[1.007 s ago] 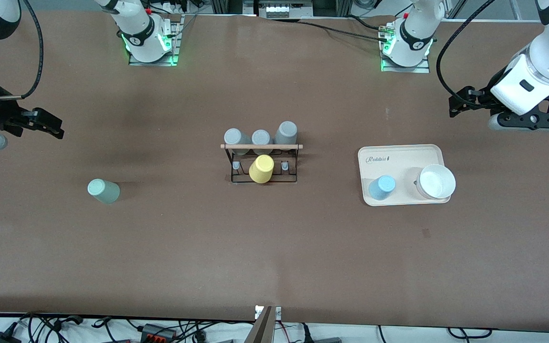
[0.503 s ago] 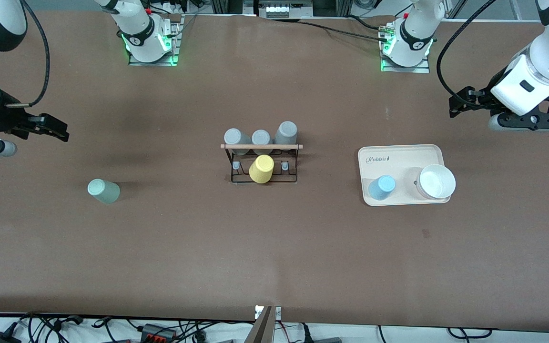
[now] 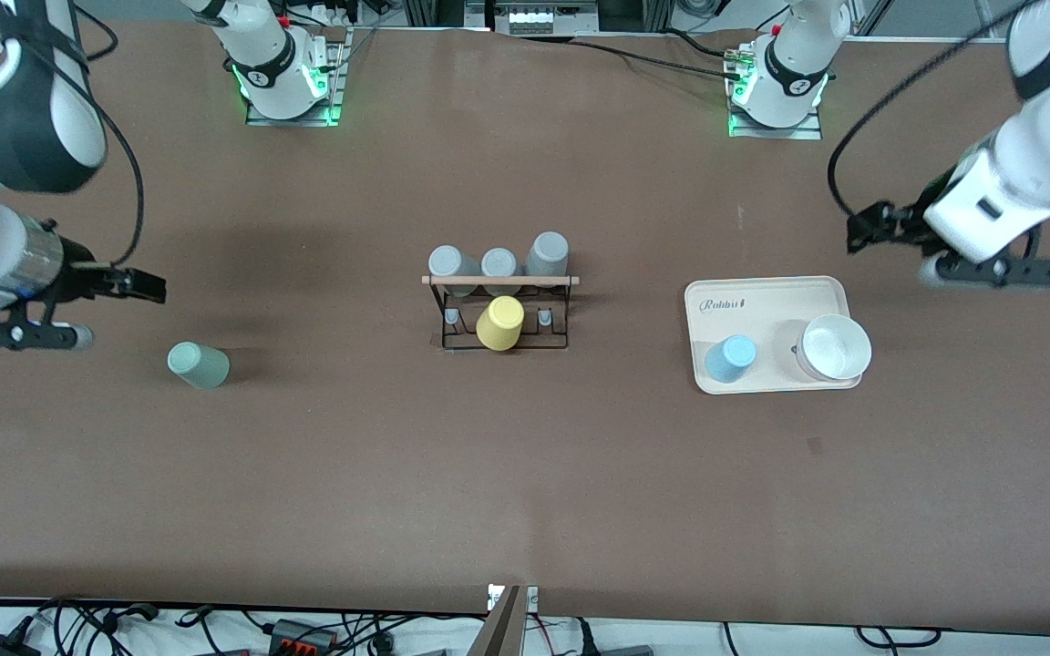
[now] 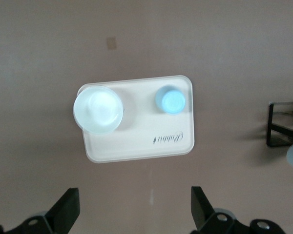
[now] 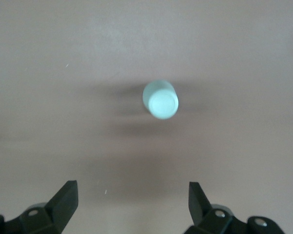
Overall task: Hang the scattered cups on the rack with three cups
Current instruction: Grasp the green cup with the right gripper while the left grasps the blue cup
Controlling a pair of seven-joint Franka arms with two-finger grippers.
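Note:
The mint-green cup (image 3: 198, 364) stands mouth down on the table toward the right arm's end; it also shows in the right wrist view (image 5: 160, 100). The light blue cup (image 3: 730, 358) stands mouth down on the beige tray (image 3: 766, 292); it also shows in the left wrist view (image 4: 170, 100). The black wire rack (image 3: 499, 281) with a wooden dowel stands mid-table and holds three grey cups (image 3: 499, 262) and a yellow cup (image 3: 499, 322). My right gripper (image 3: 147, 287) (image 5: 132, 202) is open and empty, up in the air beside the mint cup. My left gripper (image 3: 862, 232) (image 4: 135, 209) is open and empty, over the table beside the tray.
A white bowl (image 3: 835, 346) sits on the tray beside the blue cup and also shows in the left wrist view (image 4: 97, 108). A corner of the rack (image 4: 283, 129) shows at the edge of the left wrist view. Cables lie along the table's near edge.
My right gripper has moved toward the mint cup. My left gripper has moved toward the tray. The cups, rack and tray have not moved.

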